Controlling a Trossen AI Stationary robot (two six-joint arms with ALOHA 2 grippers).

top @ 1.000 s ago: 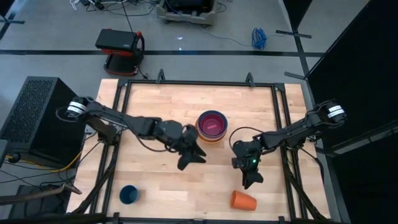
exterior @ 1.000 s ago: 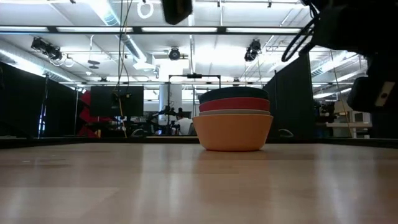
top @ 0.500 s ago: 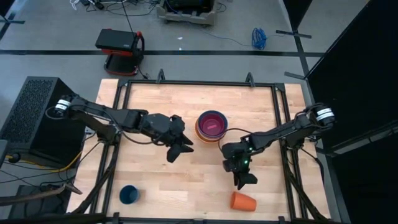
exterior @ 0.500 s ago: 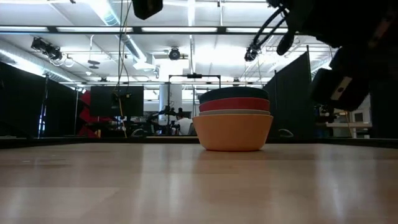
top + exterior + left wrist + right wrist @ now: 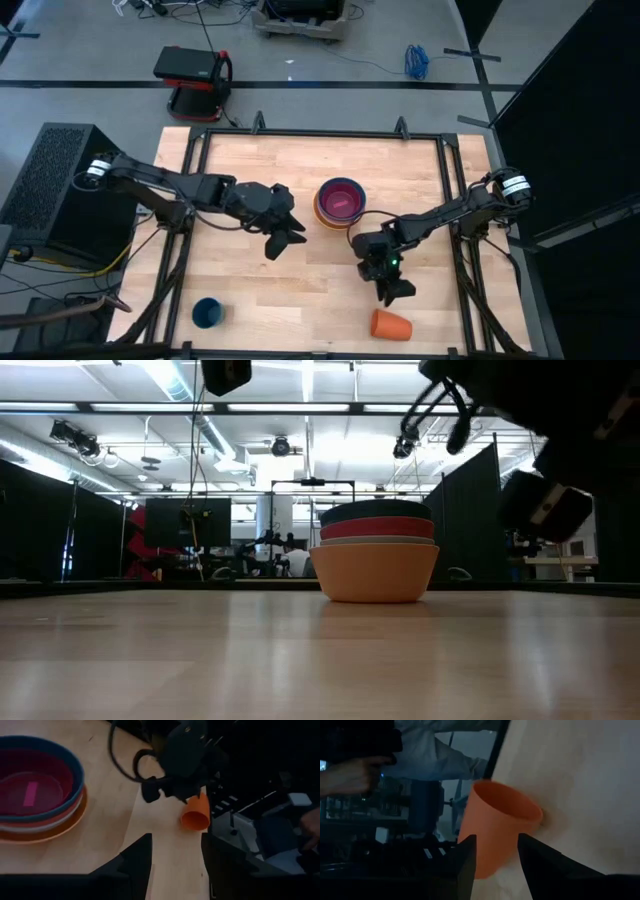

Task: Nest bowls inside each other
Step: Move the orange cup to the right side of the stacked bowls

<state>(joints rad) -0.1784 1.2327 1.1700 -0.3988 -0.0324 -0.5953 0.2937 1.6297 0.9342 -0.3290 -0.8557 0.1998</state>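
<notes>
The bowls (image 5: pixel 340 203) stand nested in one stack at mid-table. The magenta one is innermost, inside the teal-blue, red, white and orange ones, and the orange bowl's base (image 5: pixel 375 596) rests on the wood. My left gripper (image 5: pixel 280 243) hovers open to the left of the stack (image 5: pixel 35 795), with nothing between its fingers. My right gripper (image 5: pixel 393 292) is open near the front right. It points at the small orange cup (image 5: pixel 495 825), which lies on its side just beyond the fingertips.
The orange cup (image 5: pixel 391 323) lies near the table's front edge. A dark blue cup (image 5: pixel 207 313) stands at the front left. A black metal frame (image 5: pixel 320 133) borders the table. A person's hand (image 5: pixel 350 772) shows beyond the table's edge.
My left gripper has drawn back from the stack toward the table's left edge and risen. My right gripper has shifted a little toward the table's left and rolled about its own axis, still near the orange cup. The bowls have not moved.
</notes>
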